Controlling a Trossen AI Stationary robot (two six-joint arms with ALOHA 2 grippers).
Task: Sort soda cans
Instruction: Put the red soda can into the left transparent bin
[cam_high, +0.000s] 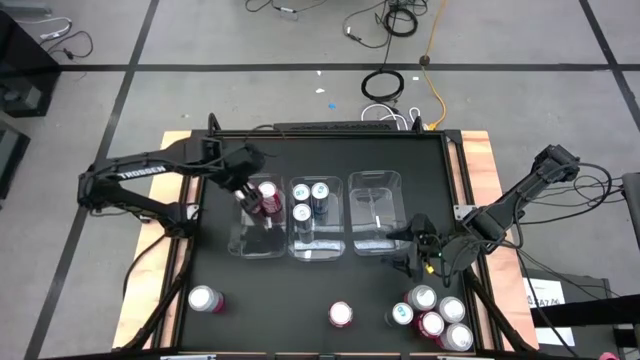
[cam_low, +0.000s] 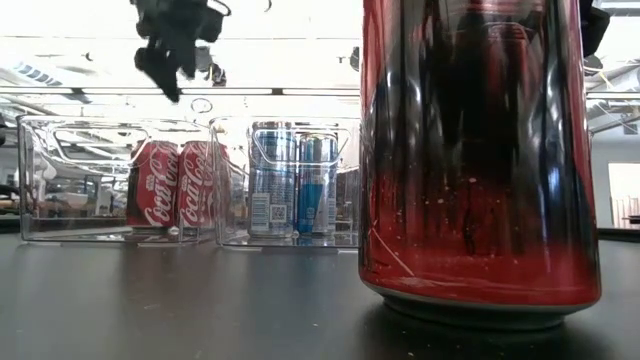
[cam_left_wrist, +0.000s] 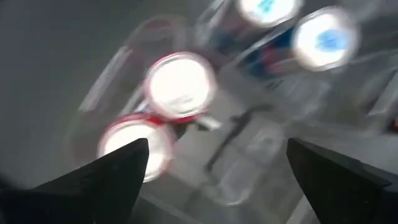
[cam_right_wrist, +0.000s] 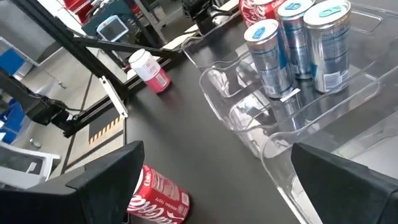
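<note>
On the black table (cam_high: 300, 290) we see three clear bins (cam_high: 375, 212) near its far edge. The left gripper (cam_high: 247, 196) hovers released above two red cans (cam_high: 267, 197) in the left bin. The right gripper (cam_high: 408, 248), also released and empty, sits just beside the right bin.

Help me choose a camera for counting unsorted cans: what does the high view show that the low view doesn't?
Only the high view shows the third bin, the right gripper beside it, and loose cans along the near edge, including a pink can and a cluster. Only the low view shows Coca-Cola lettering and one red can looming close. Both show the red-can bin and blue-can bin.
</note>
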